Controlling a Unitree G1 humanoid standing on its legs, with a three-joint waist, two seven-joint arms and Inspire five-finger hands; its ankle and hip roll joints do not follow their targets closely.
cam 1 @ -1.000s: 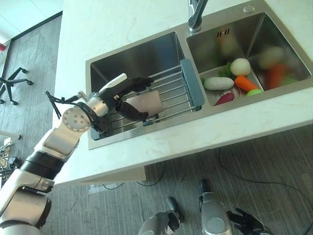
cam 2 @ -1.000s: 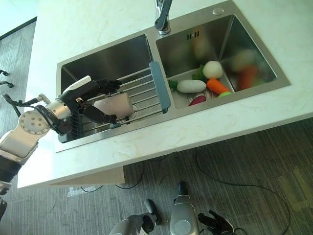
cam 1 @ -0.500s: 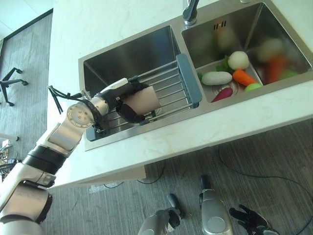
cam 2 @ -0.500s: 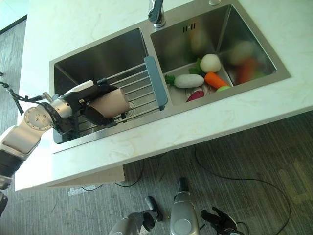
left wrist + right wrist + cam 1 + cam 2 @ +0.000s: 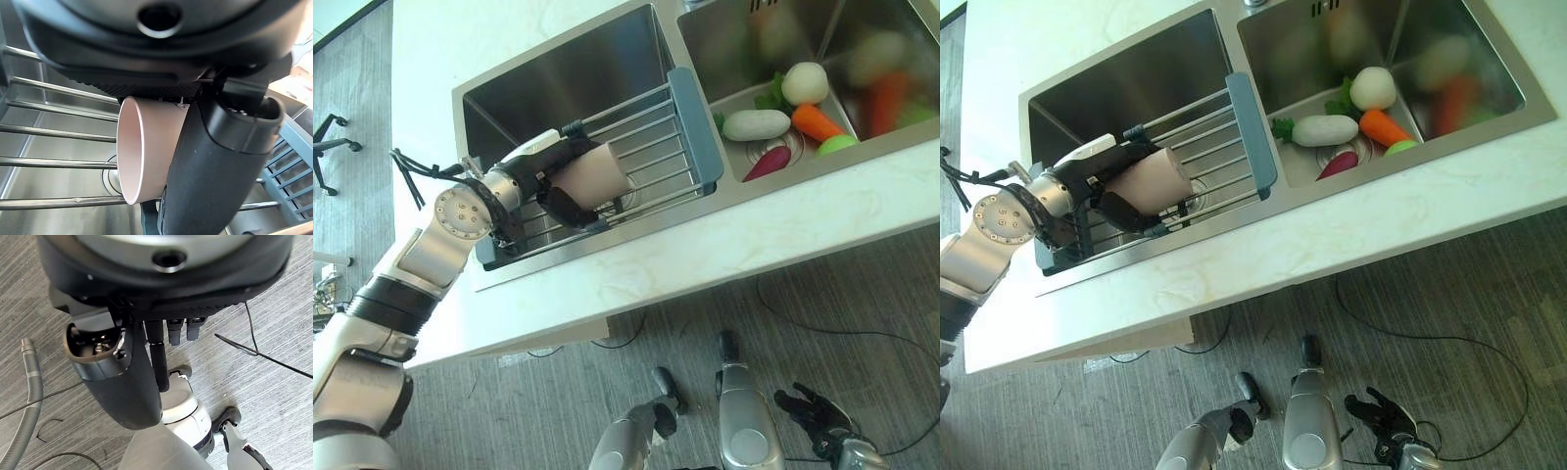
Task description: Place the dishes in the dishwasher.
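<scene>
Left hand (image 5: pixel 543 181) curls round a pink cup (image 5: pixel 597 176) over the rack (image 5: pixel 690 127), frame centre-left — likely light, rigid, slick, breakable; grip the wall. Right hand (image 5: pixel 813 413), lower right, hangs loosely spread — holding nothing.

My two head views look down, sharing the sink (image 5: pixel 607 88); wrist views sit very close.

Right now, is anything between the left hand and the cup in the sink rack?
No. The left hand is already wrapped round the pink cup, over the wire rack in the left sink basin.
</scene>
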